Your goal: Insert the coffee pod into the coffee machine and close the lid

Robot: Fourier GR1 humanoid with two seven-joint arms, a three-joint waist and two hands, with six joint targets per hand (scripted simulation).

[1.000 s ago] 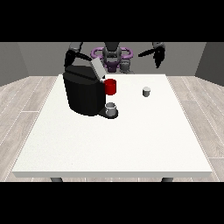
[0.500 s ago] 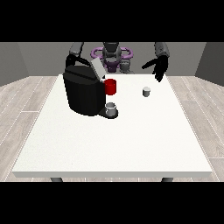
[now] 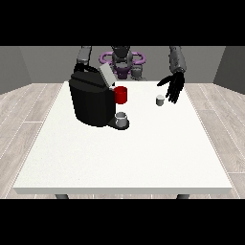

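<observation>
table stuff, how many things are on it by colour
black: 1, the coffee machine
red: 1, the red part on the machine's front
grey: 1, the cup at the machine's base
white: 1, the coffee pod beside the hand at the view's right
total: 4

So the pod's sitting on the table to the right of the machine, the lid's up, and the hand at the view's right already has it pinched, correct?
Not quite. The front view shows the hand at the view's right open beside the coffee pod, not pinching it. The pod does sit on the table right of the coffee machine, whose lid is up.
</observation>
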